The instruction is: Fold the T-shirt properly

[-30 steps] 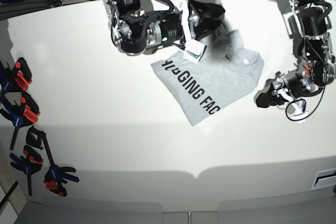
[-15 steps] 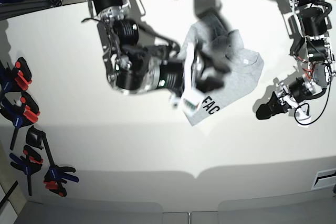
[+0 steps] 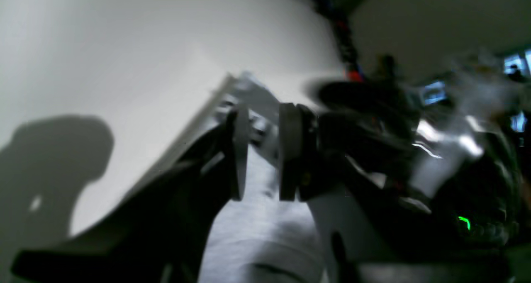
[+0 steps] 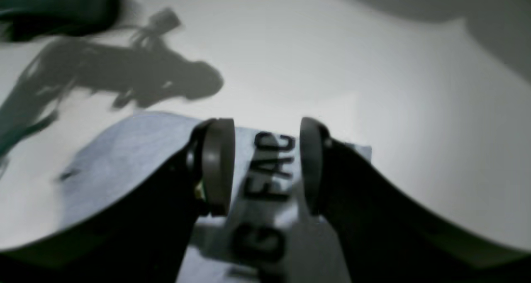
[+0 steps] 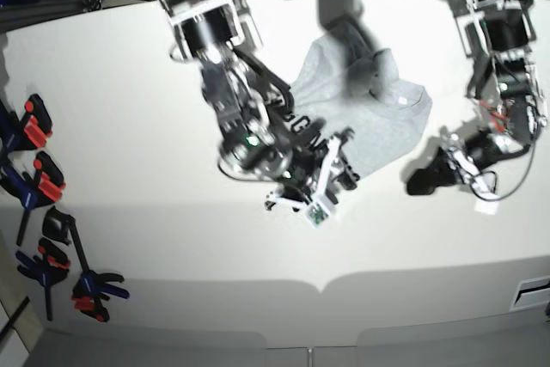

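T-shirt (image 5: 378, 118) folded; printed line runs diagonally.

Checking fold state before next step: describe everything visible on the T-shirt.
The T-shirt is light heather-grey, soft knit by its look, lying rumpled and partly folded on the white table, a bunched part raised toward the far edge. Black block capitals show, "FAC" readable in the right wrist view. The right gripper is well above its near printed edge, jaws apart, not touching the cloth.

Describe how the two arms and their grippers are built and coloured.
Both arms are black with silver-grey joint housings and loose black cables. The right gripper has two dark fingers ending in flat rounded grey pads. The left gripper has similar dark fingers with flat grey pads. A small green light glows on the right arm.
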`<action>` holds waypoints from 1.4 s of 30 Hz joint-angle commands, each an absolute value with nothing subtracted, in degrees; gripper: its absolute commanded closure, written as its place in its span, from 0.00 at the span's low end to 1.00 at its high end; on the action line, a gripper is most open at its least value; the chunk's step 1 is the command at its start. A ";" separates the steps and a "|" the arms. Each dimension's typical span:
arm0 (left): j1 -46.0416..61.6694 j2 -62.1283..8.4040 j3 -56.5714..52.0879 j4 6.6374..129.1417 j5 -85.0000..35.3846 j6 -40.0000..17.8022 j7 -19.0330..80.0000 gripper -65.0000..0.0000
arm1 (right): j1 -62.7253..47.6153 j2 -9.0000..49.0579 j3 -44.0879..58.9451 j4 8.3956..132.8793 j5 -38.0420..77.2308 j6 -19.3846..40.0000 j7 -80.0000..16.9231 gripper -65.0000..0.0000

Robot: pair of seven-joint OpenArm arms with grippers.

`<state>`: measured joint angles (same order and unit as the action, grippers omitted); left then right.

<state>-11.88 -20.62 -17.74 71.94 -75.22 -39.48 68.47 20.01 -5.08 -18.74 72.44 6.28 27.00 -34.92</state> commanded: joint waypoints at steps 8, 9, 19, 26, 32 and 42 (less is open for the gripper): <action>2.79 -18.83 -18.00 94.43 -72.01 -40.00 64.64 1.00 | 32.32 -8.88 -18.72 52.53 3.11 25.04 -31.00 0.63; 4.47 -18.70 -17.96 96.31 -72.03 -40.00 64.66 1.00 | 32.95 -8.86 -18.72 51.48 3.11 25.04 -31.09 0.63; 13.23 -8.95 -15.11 90.98 -62.57 -40.00 55.96 1.00 | 33.61 -6.68 -18.72 49.98 3.09 25.02 -33.95 0.63; 8.51 -8.51 -2.90 80.07 -41.58 -40.00 48.38 1.00 | 29.58 -5.69 -18.76 49.98 -2.83 25.21 -35.38 0.63; 1.50 -12.93 -4.54 76.58 -36.01 -39.27 49.74 1.00 | 24.27 -4.56 -18.83 52.80 -1.37 25.26 -37.36 0.63; -4.03 -26.55 -4.82 76.58 -36.01 -38.94 44.95 1.00 | 11.14 1.61 -18.83 77.65 10.13 28.67 -45.82 0.63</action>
<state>-2.76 -25.96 -4.58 75.72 -34.87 -38.94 46.22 9.93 2.09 -18.74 76.86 9.45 27.62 -46.50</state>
